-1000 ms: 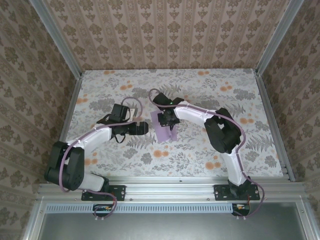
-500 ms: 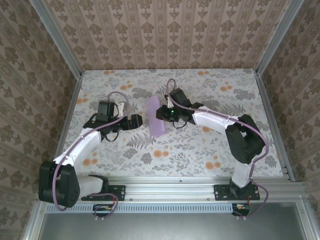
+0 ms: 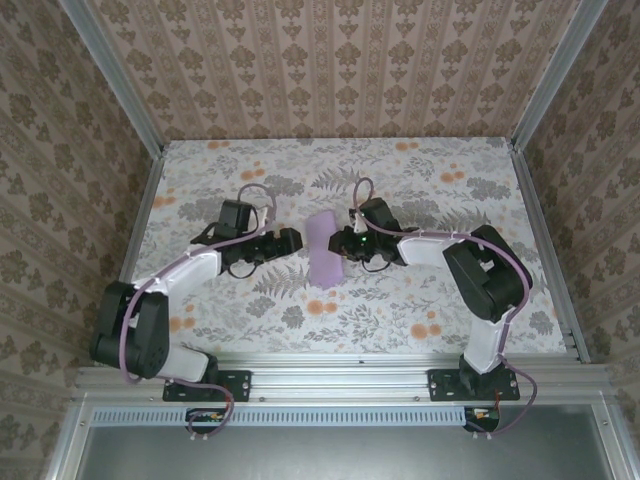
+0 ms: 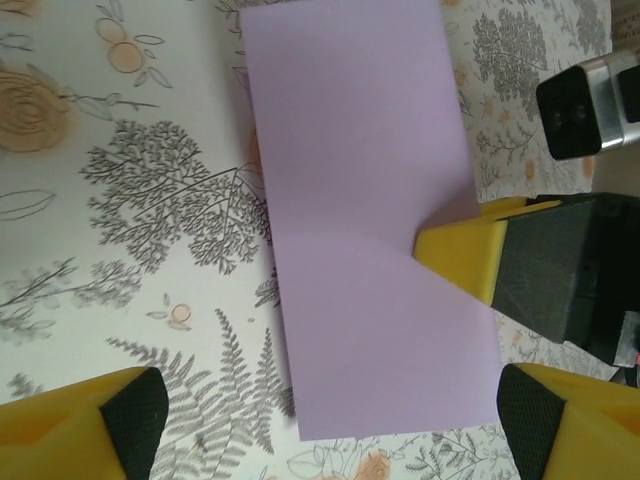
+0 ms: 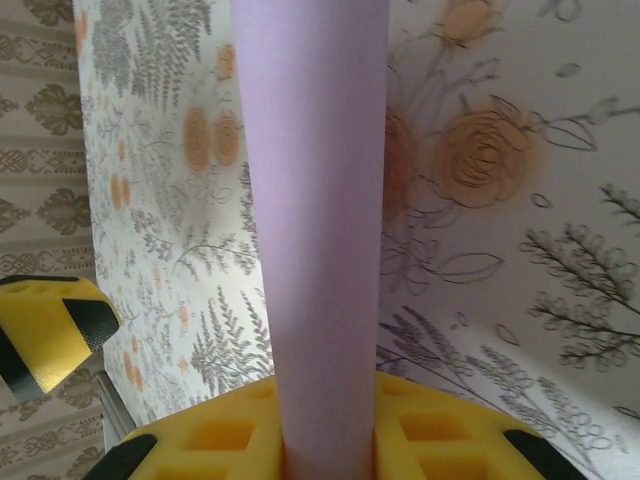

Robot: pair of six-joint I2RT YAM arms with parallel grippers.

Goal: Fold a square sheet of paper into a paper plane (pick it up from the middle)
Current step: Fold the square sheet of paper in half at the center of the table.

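Note:
The lavender sheet of paper (image 3: pixel 327 250) shows as a long rectangle in the middle of the table, casting a shadow along its left edge. My right gripper (image 3: pixel 349 243) is shut on its right edge. In the right wrist view the paper (image 5: pixel 315 200) runs straight out from between the yellow fingers of that gripper (image 5: pixel 325 445). My left gripper (image 3: pixel 291 240) is open just left of the paper. In the left wrist view the paper (image 4: pixel 360 220) lies ahead of my left gripper (image 4: pixel 330 415), whose fingertips straddle its near end, and the right gripper's yellow finger (image 4: pixel 465 255) grips its edge.
The floral tabletop (image 3: pixel 420 300) has free room on all sides of the paper. Patterned walls and metal rails (image 3: pixel 540 240) bound the table. The left gripper's yellow finger (image 5: pixel 50 330) shows at the left of the right wrist view.
The right gripper kept the paper near mid-table, where it now lies flatter. The left gripper swung out left, then came back close to the paper, jaws slightly narrower.

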